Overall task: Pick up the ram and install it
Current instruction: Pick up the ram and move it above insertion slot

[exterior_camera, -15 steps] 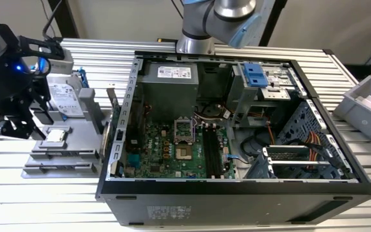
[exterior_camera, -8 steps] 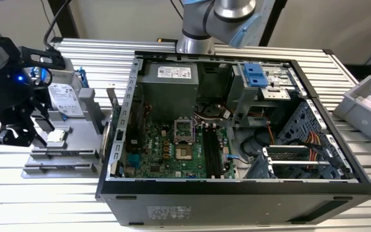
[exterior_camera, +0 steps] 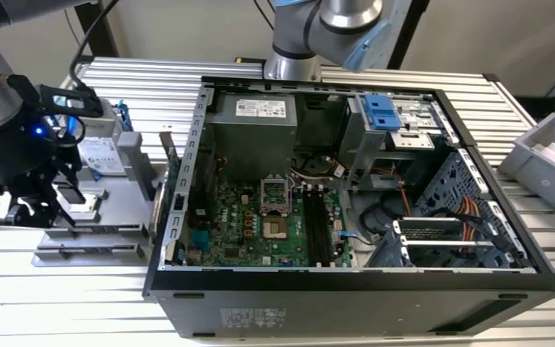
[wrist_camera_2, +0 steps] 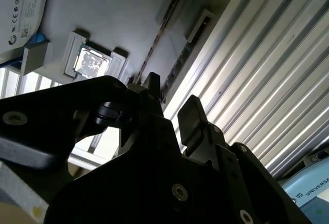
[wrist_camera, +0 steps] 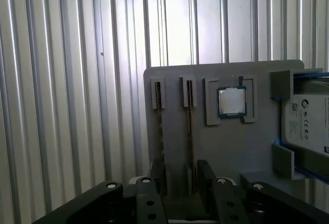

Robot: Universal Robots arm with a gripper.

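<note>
Two ram sticks stand on edge in slots of a grey fixture plate. One ram runs down between my gripper's fingers; the other ram lies beside the outer finger. My gripper is open, with a finger on each side of the first stick and a gap to it. In the second wrist view that ram leads toward the gripper. In the exterior view the gripper hangs over the plate at the left of the open computer case.
The plate also carries a square silver processor chip and a hard drive in a blue frame. The motherboard's long slots lie inside the case. A grey bin stands at the exterior view's right on the ribbed metal table.
</note>
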